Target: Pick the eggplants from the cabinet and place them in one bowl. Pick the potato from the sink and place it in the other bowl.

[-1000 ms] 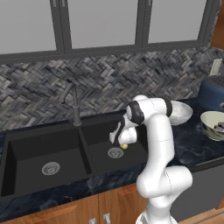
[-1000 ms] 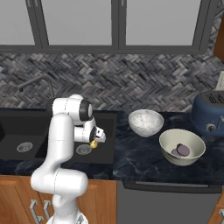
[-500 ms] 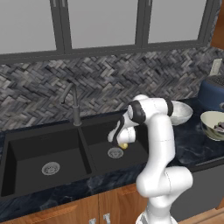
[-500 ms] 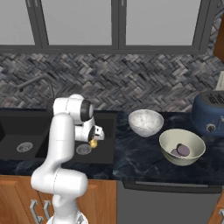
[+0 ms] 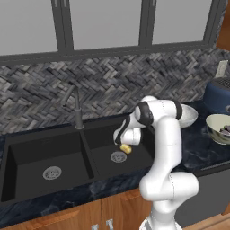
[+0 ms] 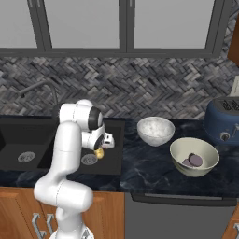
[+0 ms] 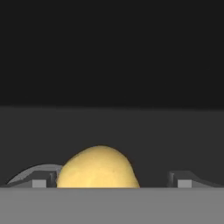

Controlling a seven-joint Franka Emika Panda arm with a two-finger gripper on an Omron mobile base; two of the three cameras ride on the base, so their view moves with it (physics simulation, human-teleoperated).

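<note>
Two eggplants (image 6: 192, 161) already lie in the cream bowl (image 6: 205, 167), so I judge the potato (image 5: 125, 148) is what's left; it sits in the sink (image 5: 49, 152) by the drain, my gripper (image 7: 111, 183) spread wide around it, gripping nothing. My hand view shows that straddle; the right base view adds the white bowl (image 6: 225, 123) on the counter

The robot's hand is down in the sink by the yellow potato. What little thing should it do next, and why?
Probably close the gripper on the potato. In the hand view the potato sits between the two open fingertips, a bit nearer one of them, and it lies by the drain in the sink. Nothing is held yet, so squeezing seems to come before lifting.
</note>
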